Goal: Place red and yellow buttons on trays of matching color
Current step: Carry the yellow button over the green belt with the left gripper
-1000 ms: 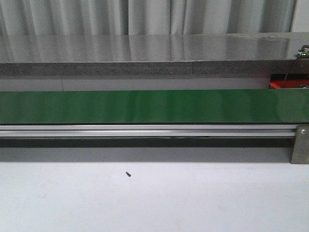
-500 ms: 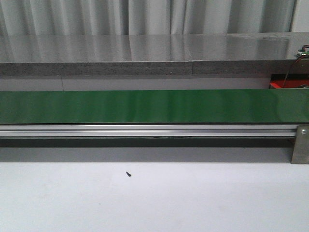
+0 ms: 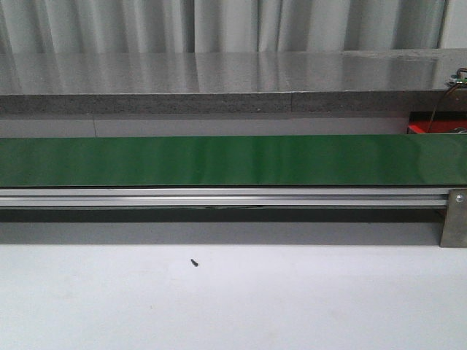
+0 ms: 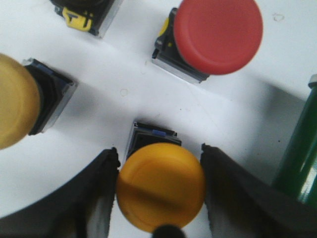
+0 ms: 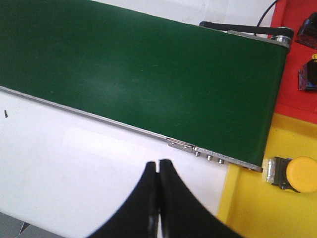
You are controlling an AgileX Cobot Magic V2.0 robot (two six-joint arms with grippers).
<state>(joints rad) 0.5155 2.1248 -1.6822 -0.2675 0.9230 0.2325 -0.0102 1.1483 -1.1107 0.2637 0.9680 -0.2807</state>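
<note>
In the left wrist view a yellow button (image 4: pixel 161 186) stands on the white table with its dark base beyond the cap. My left gripper (image 4: pixel 159 149) is closing on it, one finger on each side of the cap. A red button (image 4: pixel 218 34) and a second yellow button (image 4: pixel 15 106) stand nearby. My right gripper (image 5: pixel 158 162) is shut with nothing in it, over the white table beside the belt's end. Beyond it lies the yellow tray (image 5: pixel 247 213) holding a yellow button (image 5: pixel 302 174), and the red tray (image 5: pixel 297 84). Neither gripper shows in the front view.
The green conveyor belt (image 3: pixel 233 160) runs across the table on an aluminium rail. A small black screw (image 3: pixel 194 262) lies on the white table before it. Another button's base (image 4: pixel 84 15) sits beyond the left gripper, and the belt's edge (image 4: pixel 299 158) is close beside it.
</note>
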